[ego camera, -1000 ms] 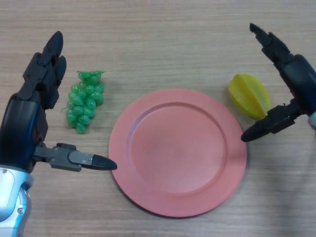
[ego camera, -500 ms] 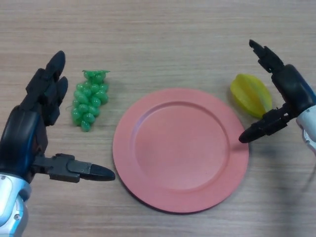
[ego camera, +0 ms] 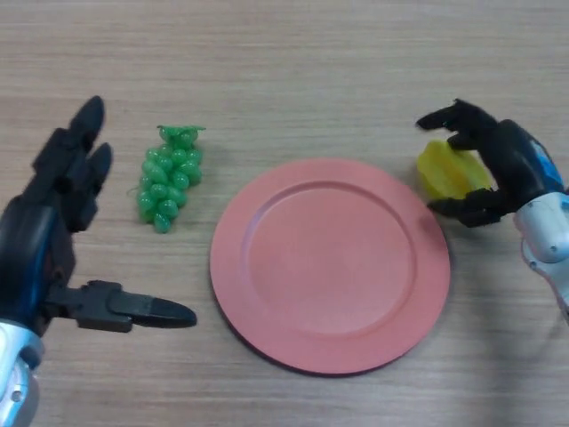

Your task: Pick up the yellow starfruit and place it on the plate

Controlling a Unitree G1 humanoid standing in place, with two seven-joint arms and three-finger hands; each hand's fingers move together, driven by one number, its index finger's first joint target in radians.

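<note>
The yellow starfruit (ego camera: pixel 447 172) lies on the wooden table just right of the pink plate (ego camera: pixel 331 263). My right hand (ego camera: pixel 496 162) is curled round the starfruit, fingers over its top and thumb under its near side, covering its right part. The fruit rests on the table. My left hand (ego camera: pixel 55 233) is open at the left edge, fingers straight and thumb pointing toward the plate, holding nothing.
A bunch of green grapes (ego camera: pixel 167 178) lies left of the plate, between it and my left hand. The wooden table (ego camera: pixel 293 71) stretches bare behind the plate.
My right hand has come down and closed its fingers and thumb round the starfruit. The left hand has drifted slightly lower and left, still open.
</note>
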